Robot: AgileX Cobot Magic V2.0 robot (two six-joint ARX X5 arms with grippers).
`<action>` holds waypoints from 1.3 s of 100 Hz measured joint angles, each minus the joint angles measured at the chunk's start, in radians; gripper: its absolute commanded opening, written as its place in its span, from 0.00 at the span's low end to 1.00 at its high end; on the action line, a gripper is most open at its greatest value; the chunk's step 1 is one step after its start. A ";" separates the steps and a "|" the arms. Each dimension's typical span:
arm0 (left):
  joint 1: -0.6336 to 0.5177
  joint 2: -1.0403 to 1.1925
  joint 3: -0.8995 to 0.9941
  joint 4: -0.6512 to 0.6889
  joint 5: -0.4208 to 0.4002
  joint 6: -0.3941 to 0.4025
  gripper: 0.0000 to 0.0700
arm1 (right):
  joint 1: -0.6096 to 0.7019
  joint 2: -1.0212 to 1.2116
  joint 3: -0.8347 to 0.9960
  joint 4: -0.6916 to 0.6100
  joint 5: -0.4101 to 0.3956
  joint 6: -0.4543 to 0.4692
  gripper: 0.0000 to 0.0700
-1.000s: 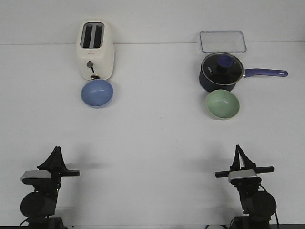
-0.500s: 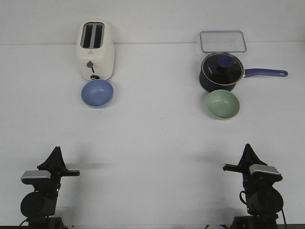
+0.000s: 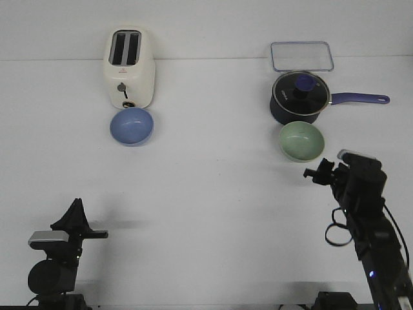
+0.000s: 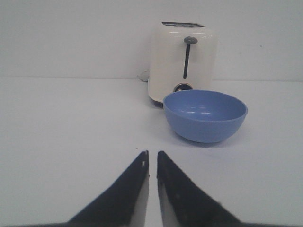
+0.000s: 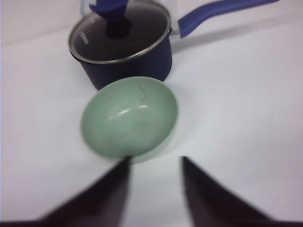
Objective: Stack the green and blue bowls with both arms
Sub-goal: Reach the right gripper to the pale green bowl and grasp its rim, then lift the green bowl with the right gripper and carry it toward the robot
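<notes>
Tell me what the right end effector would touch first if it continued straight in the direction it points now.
Most likely the green bowl. The right end effector is open and aims at the bowl's near rim, slightly off centre. The pot stands just behind. The exact gap is hard to judge.

Both arms are matte black. The left arm (image 3: 55, 261) has a rounded joint housing with a small grey block on top and tapered, wedge-shaped fingers (image 4: 137, 189). The right arm (image 3: 368, 219) carries a like grey block, thin black cables looping beside it, and what may be a small blue light low down. Its fingers (image 5: 203, 194) are dark, pointed and blurred.
</notes>
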 measured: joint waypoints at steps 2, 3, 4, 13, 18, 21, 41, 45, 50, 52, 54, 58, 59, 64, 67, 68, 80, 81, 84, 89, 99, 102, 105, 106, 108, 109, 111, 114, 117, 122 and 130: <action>0.000 0.000 0.000 0.000 0.000 0.000 0.02 | -0.005 0.034 0.020 -0.002 -0.010 -0.002 0.69; 0.000 0.000 0.000 0.000 0.000 0.000 0.02 | -0.008 0.050 0.031 -0.002 -0.014 -0.003 0.70; 0.000 0.000 0.000 0.000 0.000 0.000 0.02 | -0.011 0.066 0.042 -0.003 -0.018 -0.004 0.70; 0.000 0.000 0.000 0.000 0.000 0.000 0.02 | -0.035 0.204 0.130 -0.005 -0.069 -0.011 0.70; 0.000 0.000 0.000 0.000 0.000 0.000 0.02 | -0.045 0.275 0.176 -0.004 -0.092 -0.015 0.70; 0.000 0.000 0.000 0.000 0.000 0.000 0.02 | -0.050 0.317 0.201 -0.003 -0.096 -0.019 0.70; 0.000 0.000 0.000 0.000 0.000 0.000 0.02 | -0.068 0.554 0.325 -0.003 -0.103 -0.043 0.70; 0.000 0.000 0.000 0.000 0.000 0.000 0.02 | -0.069 0.589 0.339 -0.004 -0.103 -0.048 0.70; 0.000 0.000 0.000 0.000 0.000 0.000 0.02 | -0.071 0.629 0.351 -0.005 -0.103 -0.053 0.69; 0.000 0.000 0.000 0.000 0.000 0.000 0.02 | -0.072 0.644 0.357 -0.007 -0.103 -0.053 0.68; 0.000 0.000 0.000 0.000 0.000 0.000 0.02 | -0.074 0.658 0.361 -0.006 -0.104 -0.055 0.66; 0.000 0.000 0.000 0.000 0.000 0.000 0.02 | -0.074 0.684 0.369 -0.006 -0.104 -0.057 0.59; 0.000 0.000 0.000 0.000 0.000 0.000 0.02 | -0.075 0.690 0.370 -0.006 -0.104 -0.057 0.57; 0.000 0.000 0.000 0.000 0.000 0.000 0.02 | -0.076 0.713 0.373 0.000 -0.104 -0.058 0.41; 0.000 0.000 0.000 0.000 0.000 0.000 0.02 | -0.077 0.724 0.373 0.002 -0.104 -0.060 0.29; 0.000 0.000 0.000 0.000 0.000 0.000 0.02 | -0.078 0.727 0.373 0.002 -0.104 -0.060 0.24; 0.000 0.000 0.000 0.000 0.000 0.000 0.02 | -0.082 0.741 0.373 0.013 -0.103 -0.076 0.00; 0.000 0.000 0.000 0.000 0.000 0.000 0.02 | -0.083 0.741 0.373 0.015 -0.103 -0.079 0.00; 0.000 0.000 0.000 0.000 0.000 0.000 0.02 | -0.085 0.741 0.373 0.019 -0.104 -0.082 0.00; 0.000 0.000 0.000 0.000 0.000 0.000 0.02 | -0.088 0.741 0.377 0.019 -0.106 -0.086 0.00; 0.000 0.000 0.000 0.000 0.000 0.000 0.02 | -0.095 0.731 0.381 -0.002 -0.126 -0.091 0.00; 0.000 0.000 0.000 0.000 0.000 0.000 0.02 | -0.097 0.721 0.381 -0.017 -0.136 -0.095 0.00; 0.000 0.000 0.000 0.000 0.000 0.000 0.02 | -0.101 0.707 0.381 -0.033 -0.144 -0.099 0.00; 0.000 0.000 0.000 0.000 0.000 0.000 0.02 | -0.101 0.700 0.381 -0.037 -0.146 -0.101 0.00; 0.000 0.000 0.000 0.000 0.000 0.000 0.02 | -0.101 0.687 0.380 -0.044 -0.151 -0.103 0.00; 0.000 0.000 0.000 0.000 0.000 0.000 0.02 | -0.101 0.678 0.380 -0.047 -0.154 -0.105 0.00; 0.000 0.000 0.000 0.000 0.000 0.000 0.02 | -0.101 0.660 0.380 -0.050 -0.162 -0.107 0.00; 0.000 0.000 0.000 0.000 0.000 0.000 0.02 | -0.101 0.629 0.380 -0.053 -0.170 -0.110 0.00; 0.000 0.000 0.000 0.000 0.000 0.000 0.02 | -0.101 0.593 0.380 -0.055 -0.177 -0.113 0.00; 0.000 0.000 0.000 0.000 0.000 0.000 0.02 | -0.103 0.526 0.381 -0.063 -0.190 -0.118 0.00; 0.000 0.000 0.000 0.000 0.000 0.000 0.02 | -0.102 0.426 0.389 -0.087 -0.228 -0.123 0.00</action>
